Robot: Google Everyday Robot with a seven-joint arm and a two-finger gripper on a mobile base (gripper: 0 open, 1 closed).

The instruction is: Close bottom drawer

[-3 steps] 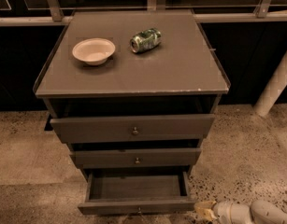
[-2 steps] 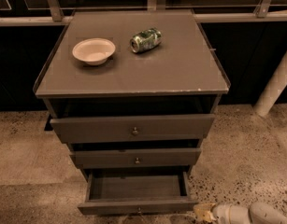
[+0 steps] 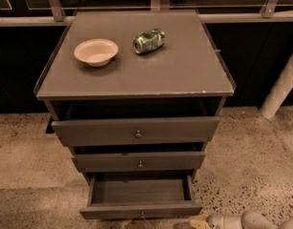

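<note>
The bottom drawer (image 3: 140, 209) of the grey cabinet stands pulled out, its dark tray empty, with a slim front and a tiny knob at the frame's lower edge. Above it are the middle drawer front (image 3: 139, 161) and the taller top drawer front (image 3: 136, 130), each slightly out. My gripper (image 3: 197, 221) is at the bottom right, low near the floor, just in front of the bottom drawer's front right corner. My pale arm runs off to the right behind it.
A cream bowl (image 3: 96, 51) and a green can (image 3: 149, 40) lying on its side rest on the cabinet top (image 3: 184, 75). A white post (image 3: 282, 87) stands at the right. Speckled floor surrounds the cabinet.
The gripper has shifted slightly left toward the drawer's front corner. The drawer has not visibly moved.
</note>
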